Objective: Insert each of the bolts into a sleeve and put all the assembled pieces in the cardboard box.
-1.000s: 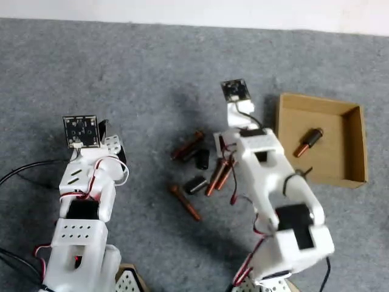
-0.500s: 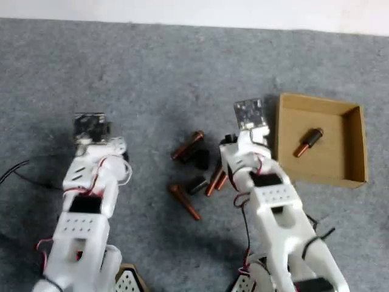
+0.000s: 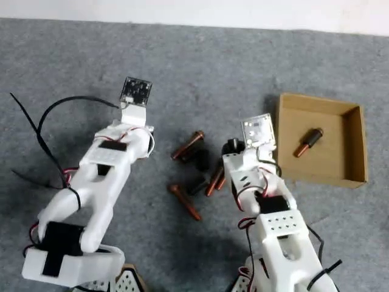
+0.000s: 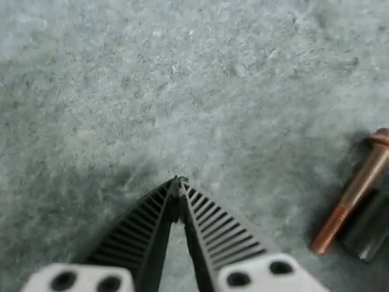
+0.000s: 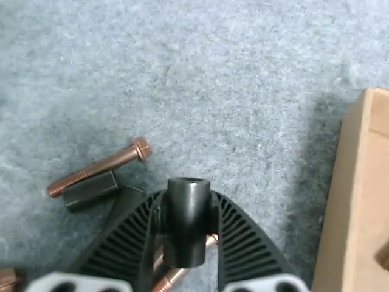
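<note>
Sleeve in hand: my right gripper (image 5: 186, 199) clamps a black sleeve (image 5: 186, 234) upright between its fingers, with my right arm (image 3: 270, 213) extended from the table's 6 o'clock edge toward 12. My left arm (image 3: 100, 179) angles from 7 o'clock toward 1, and my left gripper (image 4: 178, 185) is pinched closed on nothing above the grey carpet (image 3: 182, 61). Loose copper bolts (image 3: 186, 145) and more black sleeves (image 3: 196, 184) lie between the arms. At their 3 o'clock sits the cardboard box (image 3: 333, 159), one assembled piece (image 3: 308, 141) inside.
</note>
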### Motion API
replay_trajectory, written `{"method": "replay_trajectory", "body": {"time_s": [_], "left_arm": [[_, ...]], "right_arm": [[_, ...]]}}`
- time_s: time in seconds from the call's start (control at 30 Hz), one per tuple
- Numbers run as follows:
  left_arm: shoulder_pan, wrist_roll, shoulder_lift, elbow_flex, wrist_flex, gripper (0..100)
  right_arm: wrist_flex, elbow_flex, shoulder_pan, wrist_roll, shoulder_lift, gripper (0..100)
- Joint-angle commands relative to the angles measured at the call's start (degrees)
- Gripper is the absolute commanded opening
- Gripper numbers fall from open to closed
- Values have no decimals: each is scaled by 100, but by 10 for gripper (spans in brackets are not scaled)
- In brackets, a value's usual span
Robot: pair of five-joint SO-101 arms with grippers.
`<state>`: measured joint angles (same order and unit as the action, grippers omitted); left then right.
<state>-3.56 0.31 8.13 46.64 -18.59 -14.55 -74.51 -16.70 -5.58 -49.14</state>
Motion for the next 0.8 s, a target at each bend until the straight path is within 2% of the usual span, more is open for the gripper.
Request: {"method": "replay_trajectory", "body": {"time_s": [0.0, 0.13, 0.2, 0.27, 0.43, 0.77], "left_arm": [[-409, -62, 4, -338, -18, 91], [-558, -62, -207, -497, -35, 255], [-690, -79, -400, -664, -62, 258], [-875, -431, -699, -954, -237, 259], [-1200, -1204, -1807, -2264, -1292, 259], [-1235, -1248, -3943, -5103, -2866, 262]], "right_arm": [[207, 48, -4, -44, -189, 3], [207, 48, -4, -44, -189, 3], [207, 48, -13, -44, -189, 3], [207, 48, -13, -44, -189, 3], [207, 40, -13, -44, -189, 3], [198, 40, -13, -44, -180, 3]]}}
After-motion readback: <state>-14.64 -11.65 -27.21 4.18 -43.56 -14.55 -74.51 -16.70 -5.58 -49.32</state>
